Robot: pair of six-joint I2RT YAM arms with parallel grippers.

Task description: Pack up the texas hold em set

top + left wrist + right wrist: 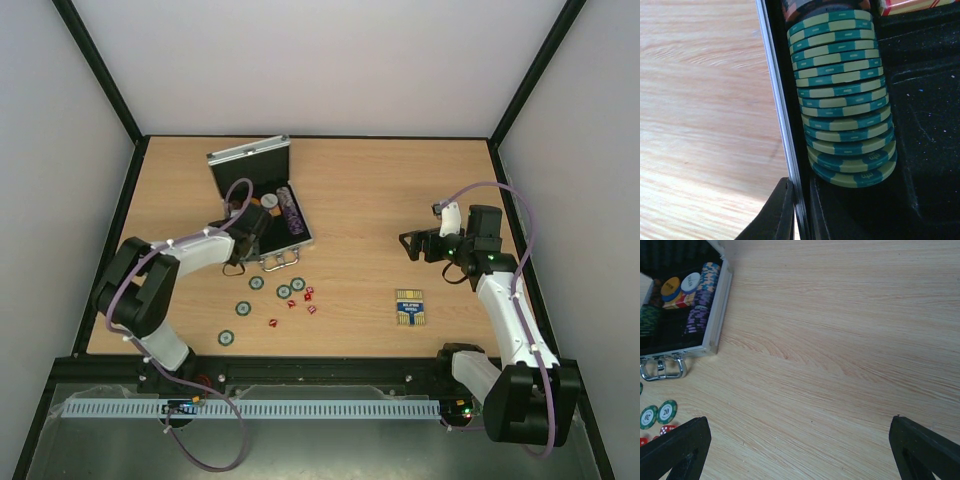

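Teal-and-cream chips (842, 95) stand stacked just inside a wall of the silver case (250, 162), with the left gripper (252, 222) over them; I cannot tell how far it is open. In front of the case, loose chips (243, 308) and red dice (308, 291) look light, hard and slippery, best pinched by their rims. Right of the case, the stiff deck box (410, 306) suits a hold across its narrow sides, near the wide-open, empty right gripper (799, 421).

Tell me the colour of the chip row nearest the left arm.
The chip row is teal with pale yellow edge blocks, clearest in the left wrist view.
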